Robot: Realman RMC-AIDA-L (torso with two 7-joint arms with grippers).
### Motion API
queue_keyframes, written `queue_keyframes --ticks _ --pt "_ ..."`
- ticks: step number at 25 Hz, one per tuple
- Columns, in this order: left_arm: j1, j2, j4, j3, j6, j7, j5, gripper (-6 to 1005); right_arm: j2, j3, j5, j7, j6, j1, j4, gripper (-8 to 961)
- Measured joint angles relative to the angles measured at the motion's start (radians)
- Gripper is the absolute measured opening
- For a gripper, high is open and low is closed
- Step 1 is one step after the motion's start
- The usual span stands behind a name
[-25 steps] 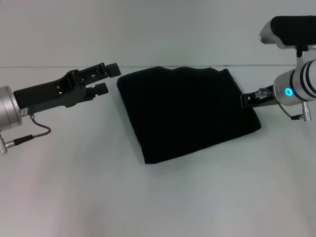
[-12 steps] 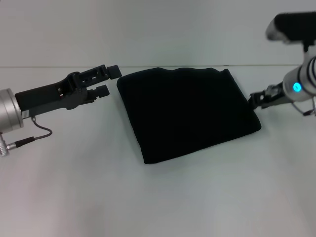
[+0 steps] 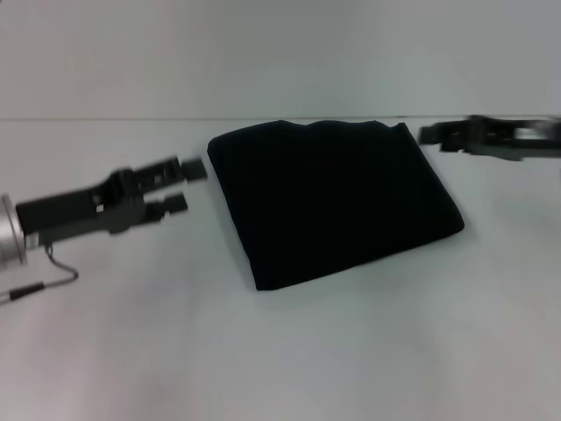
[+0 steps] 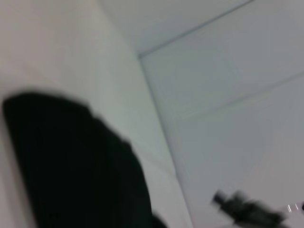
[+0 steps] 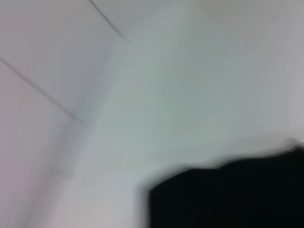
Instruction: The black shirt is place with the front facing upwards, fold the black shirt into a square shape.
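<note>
The black shirt (image 3: 333,202) lies folded into a rough square in the middle of the white table. No lettering or label shows on it. My left gripper (image 3: 186,185) is open and empty, a little to the left of the shirt's left edge and apart from it. My right gripper (image 3: 431,134) is blurred and sits just off the shirt's far right corner, not touching it. The shirt also shows as a dark patch in the left wrist view (image 4: 71,161) and in the right wrist view (image 5: 228,194). The right gripper shows far off in the left wrist view (image 4: 247,209).
The white table (image 3: 289,351) spreads all around the shirt. Its back edge meets a pale wall (image 3: 263,53) behind the shirt.
My left gripper has drawn back to the left and toward the front, away from the shirt. My right arm has risen and swung from the shirt's right edge up to its far right corner.
</note>
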Motion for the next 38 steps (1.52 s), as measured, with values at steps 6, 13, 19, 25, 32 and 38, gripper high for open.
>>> queue_keyframes --ticks 6,13,19,25,32,38 --pt "-0.001 -0.035 -0.061 0.005 0.036 -0.010 0.064 943 -0.093 0.210 0.472 -0.406 -0.248 -0.150 0.361 545" --pt "-0.031 -0.113 -0.144 0.025 -0.158 -0.058 0.121 941 -0.115 0.339 0.482 -0.410 -0.289 -0.234 0.410 799" --pt "-0.077 -0.115 -0.253 0.031 -0.229 -0.062 0.123 922 -0.117 0.346 0.469 -0.403 -0.312 -0.228 0.411 914" --pt "-0.086 -0.117 -0.275 0.032 -0.291 -0.085 0.124 847 -0.116 0.355 0.464 -0.401 -0.327 -0.223 0.420 914" --pt "-0.081 -0.117 -0.282 0.032 -0.342 -0.109 0.125 823 -0.114 0.370 0.461 -0.400 -0.336 -0.226 0.423 914" --pt "-0.087 -0.116 -0.304 0.032 -0.360 -0.111 0.125 801 -0.114 0.371 0.459 -0.399 -0.337 -0.228 0.425 914"
